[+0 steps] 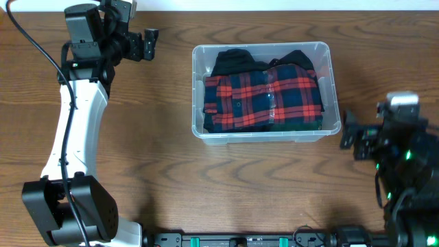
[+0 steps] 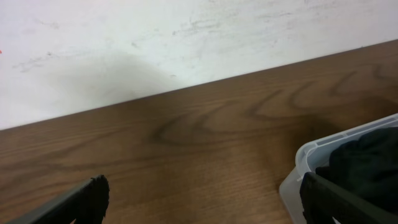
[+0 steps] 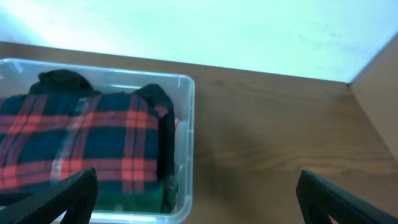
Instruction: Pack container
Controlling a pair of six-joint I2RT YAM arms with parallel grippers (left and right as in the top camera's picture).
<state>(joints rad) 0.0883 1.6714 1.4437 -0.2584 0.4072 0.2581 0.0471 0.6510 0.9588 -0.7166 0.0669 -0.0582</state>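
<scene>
The clear plastic container (image 1: 199,89) stands at the middle back of the table. A folded red and navy plaid shirt (image 1: 264,101) fills it, with black clothing (image 1: 233,60) under it at the far side and a bit of green at the near edge. My left gripper (image 1: 149,44) is open and empty, left of the container near the back edge; its wrist view shows the container's corner (image 2: 298,171). My right gripper (image 1: 348,130) is open and empty, just right of the container; its wrist view shows the container (image 3: 186,124) and the shirt (image 3: 93,143).
A white wall (image 2: 155,43) runs along the table's back edge. A wooden side panel (image 3: 379,87) rises at the right in the right wrist view. Bare wooden tabletop (image 1: 240,185) lies in front of the container.
</scene>
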